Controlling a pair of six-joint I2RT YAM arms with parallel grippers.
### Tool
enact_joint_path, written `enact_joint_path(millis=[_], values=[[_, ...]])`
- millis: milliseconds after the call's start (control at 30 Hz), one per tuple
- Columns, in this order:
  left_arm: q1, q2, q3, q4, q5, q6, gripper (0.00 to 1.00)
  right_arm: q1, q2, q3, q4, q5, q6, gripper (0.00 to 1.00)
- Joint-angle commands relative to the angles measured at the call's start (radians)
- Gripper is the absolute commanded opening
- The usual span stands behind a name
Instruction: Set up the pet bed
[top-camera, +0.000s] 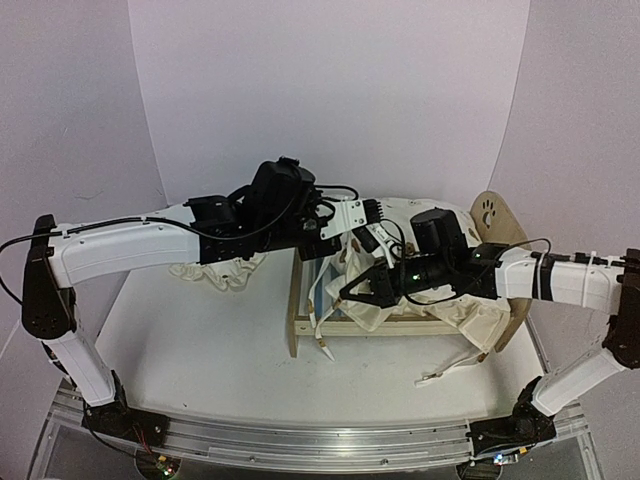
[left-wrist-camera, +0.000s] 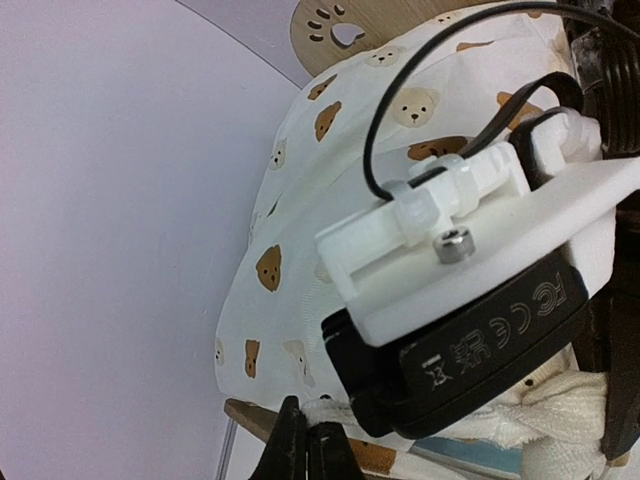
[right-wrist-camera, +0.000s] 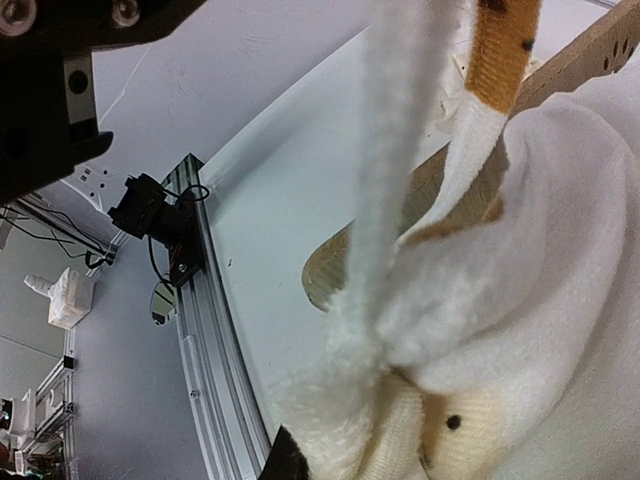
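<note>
Left claw (left-wrist-camera: 307, 442) and right claw (top-camera: 362, 290) clamp the cushion (left-wrist-camera: 330, 200) above the pet bed (top-camera: 296, 320).

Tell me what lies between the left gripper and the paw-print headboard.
The bear-print cushion fills that stretch from the left gripper up to the headboard, seen in the left wrist view, with a white camera mount partly in front.

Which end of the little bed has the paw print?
The rounded headboard at the picture's right end; the footboard at the left is low, straight and plain.
</note>
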Motion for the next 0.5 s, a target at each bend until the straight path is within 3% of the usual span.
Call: enact_joint_path(millis=[0,233,467], values=[[0.040,-0.068,0.037,0.167,-0.063,0.000,0.00,0.013,0.015,-0.017,-0.097,-0.072,0.002,0.00],[0.041,-0.179,-0.236,0.166,-0.053,-0.175,0.00,0.012,0.020,-0.012,-0.096,-0.085,0.003,0.00],[0.052,-0.165,-0.353,0.171,0.006,-0.326,0.00,0.012,0.040,-0.007,-0.082,-0.105,0.010,0.00]])
